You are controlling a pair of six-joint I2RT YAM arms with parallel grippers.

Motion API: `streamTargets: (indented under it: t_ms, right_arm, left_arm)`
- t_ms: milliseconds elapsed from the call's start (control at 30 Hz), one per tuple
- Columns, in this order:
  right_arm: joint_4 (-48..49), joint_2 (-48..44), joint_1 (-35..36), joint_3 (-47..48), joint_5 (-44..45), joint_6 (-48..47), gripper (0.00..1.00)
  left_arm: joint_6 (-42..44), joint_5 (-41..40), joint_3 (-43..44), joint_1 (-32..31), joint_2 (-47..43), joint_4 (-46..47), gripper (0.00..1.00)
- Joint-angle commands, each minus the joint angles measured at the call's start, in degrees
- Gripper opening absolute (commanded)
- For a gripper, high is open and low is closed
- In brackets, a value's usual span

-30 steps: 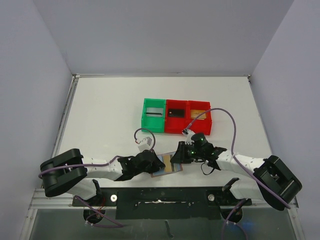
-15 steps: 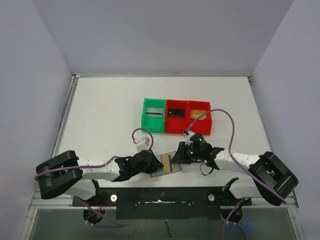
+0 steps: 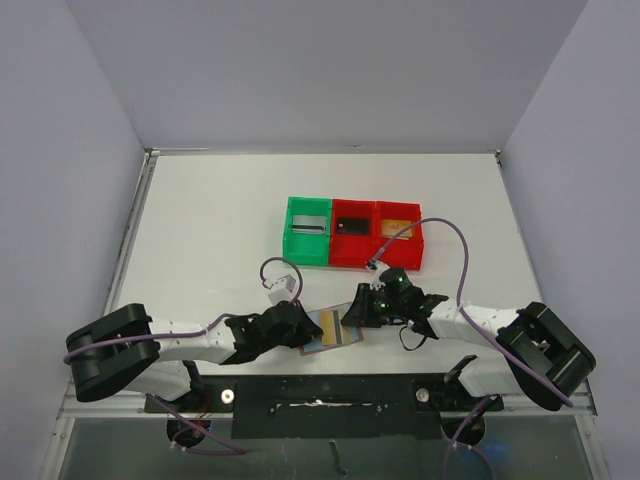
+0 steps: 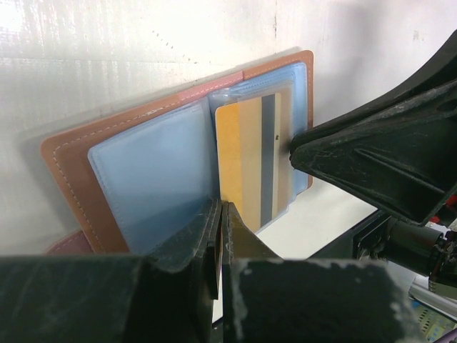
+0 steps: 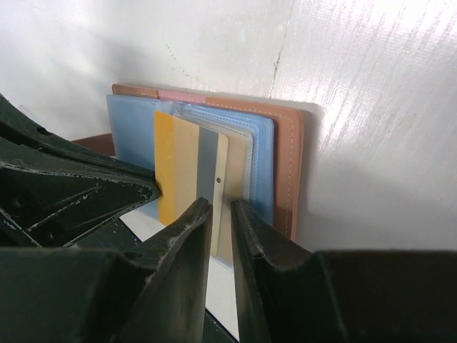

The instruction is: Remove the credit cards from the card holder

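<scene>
The card holder (image 3: pixel 322 337) lies open near the table's front edge, tan leather with blue sleeves (image 4: pixel 153 179). A gold card with a grey stripe (image 4: pixel 250 161) stands out of its right sleeve and also shows in the right wrist view (image 5: pixel 187 168). My left gripper (image 4: pixel 220 214) is shut on the left edge of the gold card. My right gripper (image 5: pixel 222 209) straddles the gold card's near edge, jaws a narrow gap apart. In the top view the left gripper (image 3: pixel 300 330) and right gripper (image 3: pixel 352 318) flank the holder.
A green bin (image 3: pixel 307 230) with a silvery card, a red bin (image 3: pixel 352 235) with a dark card and a second red bin (image 3: pixel 398 233) with a gold card stand in a row behind. The black base rail (image 3: pixel 330 395) runs close in front.
The left arm has drawn back slightly to the left with the holder. The right gripper has stayed at the card's edge.
</scene>
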Motion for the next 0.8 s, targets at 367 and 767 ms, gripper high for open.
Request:
streamTargets:
  t_ms: [367, 767]
  right_arm:
    - [-0.84, -2.3, 0.35, 6.21, -2.82, -3.15, 0.25]
    - [5.09, 5.5, 1.25, -0.37, -0.21, 1.51, 0.24]
  left_arm:
    - [0.75, 0.23, -0.11, 0.38, -1.43, 2.53, 0.0]
    - [-0.44, 1.53, -2.71, 0.82, -1.37, 7.86, 0.1]
